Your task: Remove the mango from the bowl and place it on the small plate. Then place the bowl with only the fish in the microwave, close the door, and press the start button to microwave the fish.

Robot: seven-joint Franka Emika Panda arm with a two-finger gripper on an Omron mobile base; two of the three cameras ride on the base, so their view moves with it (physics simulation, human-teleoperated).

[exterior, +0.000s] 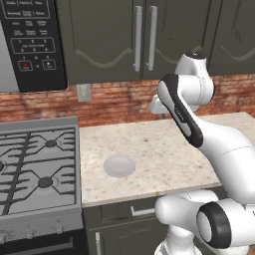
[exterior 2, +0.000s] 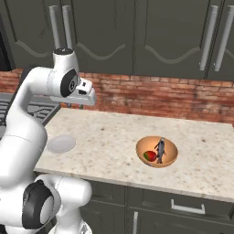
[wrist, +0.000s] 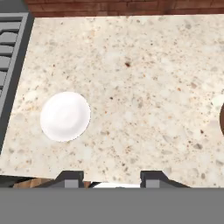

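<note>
Two dark finger tips of the hand [wrist: 111, 178] stand wide apart, holding nothing, above the speckled beige stone counter [wrist: 144, 87]. Nearby lies the small round pale plate [wrist: 65, 116]. Farther right, the round orange-brown bowl [exterior 2: 168, 159] holds the red-green mango [exterior 2: 149, 156] and slim dark fish [exterior 2: 160, 149].

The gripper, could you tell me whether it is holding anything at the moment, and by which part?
Nothing is held: the gripper hangs open above the counter.

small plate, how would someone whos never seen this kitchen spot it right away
Find the speckled stone counter right of the stove. The small plate lies near the stove, bare, flat and pale. The orange-brown bowl farther right is deeper and holds food.
</note>
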